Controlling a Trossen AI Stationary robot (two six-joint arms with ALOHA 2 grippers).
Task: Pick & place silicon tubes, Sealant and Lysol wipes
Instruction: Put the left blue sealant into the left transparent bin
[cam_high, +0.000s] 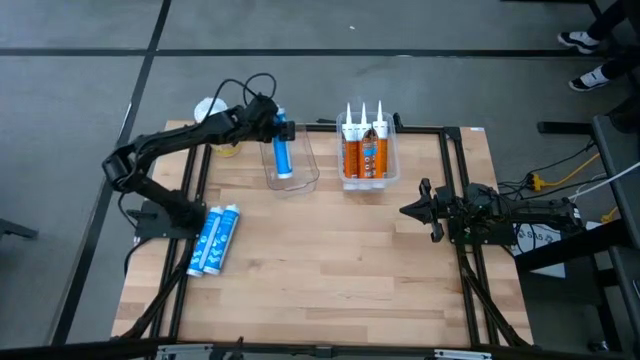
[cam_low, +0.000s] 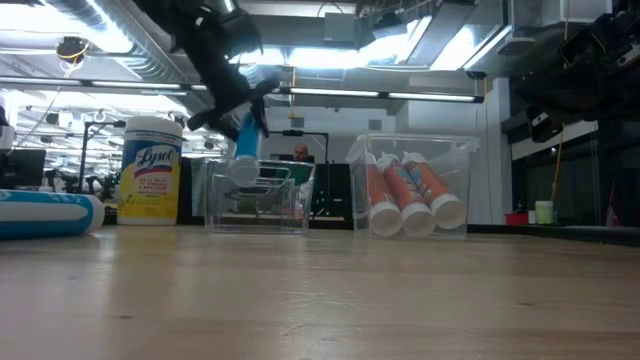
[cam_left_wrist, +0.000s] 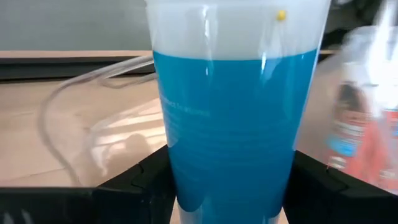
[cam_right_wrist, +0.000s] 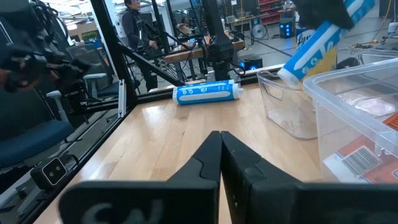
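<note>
My left gripper (cam_high: 276, 127) is shut on a blue silicon tube (cam_high: 283, 155) with a white cap. It holds the tube over a clear bin (cam_high: 293, 175) at the table's far side. Two more blue tubes (cam_high: 215, 240) lie side by side on the table at the left. Orange sealant tubes (cam_high: 364, 150) stand in a second clear bin (cam_high: 392, 175). The yellow Lysol wipes canister (cam_low: 150, 170) stands upright on the table left of the bins, partly hidden by my arm in the high view. My right gripper (cam_high: 412, 210) waits shut at the table's right. My left gripper pinches the tube's blue body (cam_left_wrist: 186, 186) between its two fingers (cam_left_wrist: 140, 183), one on each side, toward the end away from the cap. The fingers slant down from the table's left. The tube hangs tilted, its white cap end (cam_low: 241, 170) lowest, inside the bin's walls and above its floor.
Black frame rails (cam_high: 455, 190) run along the table's left, right and far sides. The wooden middle and near part of the table (cam_high: 330, 270) is bare. A person (cam_right_wrist: 134, 25) stands in the room beyond the table.
</note>
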